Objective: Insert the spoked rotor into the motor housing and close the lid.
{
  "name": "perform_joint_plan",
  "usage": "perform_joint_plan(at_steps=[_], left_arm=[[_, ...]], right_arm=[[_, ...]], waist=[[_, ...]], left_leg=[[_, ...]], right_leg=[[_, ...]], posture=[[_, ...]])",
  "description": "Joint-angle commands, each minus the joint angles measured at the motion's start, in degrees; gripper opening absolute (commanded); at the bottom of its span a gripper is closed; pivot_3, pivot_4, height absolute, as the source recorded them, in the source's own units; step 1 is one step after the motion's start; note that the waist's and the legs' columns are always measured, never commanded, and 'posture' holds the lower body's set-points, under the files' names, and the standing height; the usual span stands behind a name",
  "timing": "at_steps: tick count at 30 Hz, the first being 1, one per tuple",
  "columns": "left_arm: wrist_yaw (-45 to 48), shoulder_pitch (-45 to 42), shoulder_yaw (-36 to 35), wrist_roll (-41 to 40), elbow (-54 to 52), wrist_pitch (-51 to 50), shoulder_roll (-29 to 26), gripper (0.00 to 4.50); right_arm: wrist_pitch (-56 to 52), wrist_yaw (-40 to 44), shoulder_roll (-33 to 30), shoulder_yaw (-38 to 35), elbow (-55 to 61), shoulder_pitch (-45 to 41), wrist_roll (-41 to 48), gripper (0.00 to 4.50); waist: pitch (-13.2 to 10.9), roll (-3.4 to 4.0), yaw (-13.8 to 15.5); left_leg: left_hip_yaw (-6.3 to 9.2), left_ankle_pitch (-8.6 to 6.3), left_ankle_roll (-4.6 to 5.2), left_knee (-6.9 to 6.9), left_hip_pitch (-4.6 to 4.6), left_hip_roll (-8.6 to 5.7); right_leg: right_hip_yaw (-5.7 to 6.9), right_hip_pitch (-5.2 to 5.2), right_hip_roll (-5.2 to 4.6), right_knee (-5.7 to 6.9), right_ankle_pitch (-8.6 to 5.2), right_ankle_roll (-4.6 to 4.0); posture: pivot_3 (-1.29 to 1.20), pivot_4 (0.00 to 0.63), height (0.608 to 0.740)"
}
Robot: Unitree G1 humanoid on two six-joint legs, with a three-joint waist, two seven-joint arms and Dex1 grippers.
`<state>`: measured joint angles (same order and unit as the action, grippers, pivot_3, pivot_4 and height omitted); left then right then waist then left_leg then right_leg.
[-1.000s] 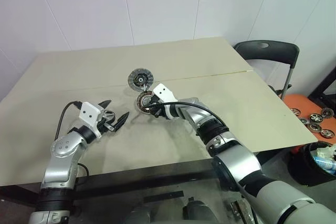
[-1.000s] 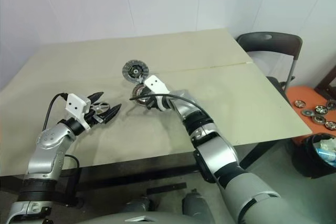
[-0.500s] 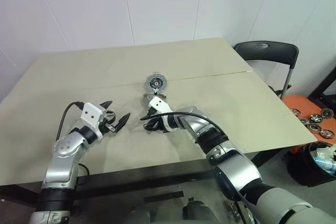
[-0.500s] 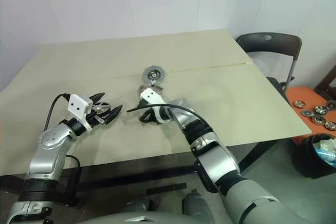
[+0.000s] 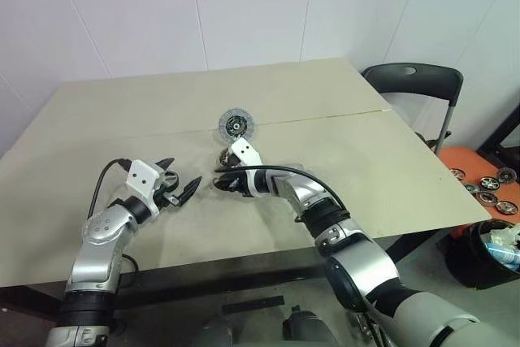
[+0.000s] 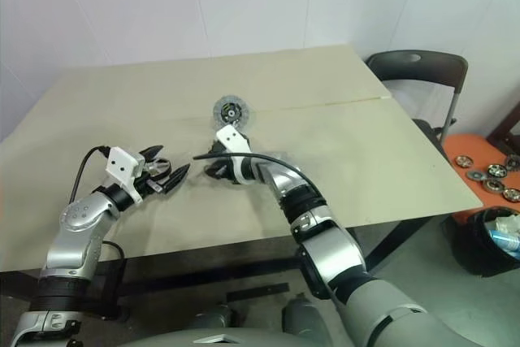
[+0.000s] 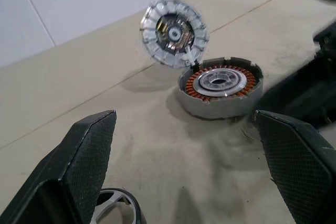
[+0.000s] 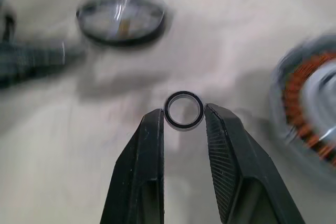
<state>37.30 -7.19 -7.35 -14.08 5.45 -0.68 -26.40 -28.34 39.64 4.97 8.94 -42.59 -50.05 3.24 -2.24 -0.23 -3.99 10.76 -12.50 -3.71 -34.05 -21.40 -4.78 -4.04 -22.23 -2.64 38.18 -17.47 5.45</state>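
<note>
At frame centre my right tool [image 8: 184,114], nearly closed, pinches a small black ring [image 8: 184,95]; I'd carry it level toward the motor housing [image 7: 220,85] at right, the spoked rotor [image 7: 114,206] lying below my wide-open, empty left tool [image 7: 185,116].

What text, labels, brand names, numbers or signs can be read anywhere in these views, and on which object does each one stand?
None can be read.
The lid: bare metal and a dark hub, with no lettering.
The motor housing: copper windings and a plain grey wall, unmarked.
The small black ring between the right claw's fingers: plain.
The white camera blocks on the wrists: blank.
</note>
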Motion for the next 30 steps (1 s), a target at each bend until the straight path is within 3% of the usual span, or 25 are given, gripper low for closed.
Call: perform_joint_plan(at_steps=[1, 16, 23, 30], left_arm=[[0.5, -1.3, 0.2, 0.5, 1.0, 2.0, -0.1, 4.50], [1.5, -1.6, 0.6, 1.0, 3.3, 4.3, 0.6, 4.50], [1.5, -1.6, 0.8, 1.0, 3.8, 4.9, 0.7, 4.50], [0.9, -1.5, 1.2, 1.1, 3.4, 4.9, 1.1, 4.50]], right_arm=[[6.4, -7.0, 1.0, -2.3, -1.6, -3.1, -0.4, 0.76], [13.0, -30.1, 1.5, 1.0, -17.3, -7.5, -11.2, 0.76], [14.1, -33.1, 2.3, 0.8, -18.8, -7.9, -12.0, 0.76], [10.6, -29.3, 4.0, -3.9, -18.6, -8.2, -6.6, 0.76]], waist=[[0.0, 0.00, 0.0], [0.0, 0.00, 0.0], [0.0, 0.00, 0.0], [0.0, 0.00, -0.1]], left_leg=[[0.00, 0.00, 0.00, 0.00, 0.01, 0.00], [0.00, 0.03, -0.04, -0.01, 0.05, 0.00], [0.00, 0.04, -0.05, -0.02, 0.08, 0.00], [0.00, 0.04, -0.05, -0.03, 0.11, 0.00]], right_leg=[[0.00, 0.00, 0.00, 0.00, 0.00, 0.00], [-0.02, 0.01, 0.02, 0.06, 0.03, -0.04], [-0.02, 0.03, 0.02, 0.07, 0.03, -0.05], [-0.02, 0.06, 0.03, 0.09, 0.03, -0.05]], posture=[[0.00, 0.000, 0.740], [0.00, 0.000, 0.740], [0.00, 0.000, 0.740], [0.00, 0.000, 0.740]])
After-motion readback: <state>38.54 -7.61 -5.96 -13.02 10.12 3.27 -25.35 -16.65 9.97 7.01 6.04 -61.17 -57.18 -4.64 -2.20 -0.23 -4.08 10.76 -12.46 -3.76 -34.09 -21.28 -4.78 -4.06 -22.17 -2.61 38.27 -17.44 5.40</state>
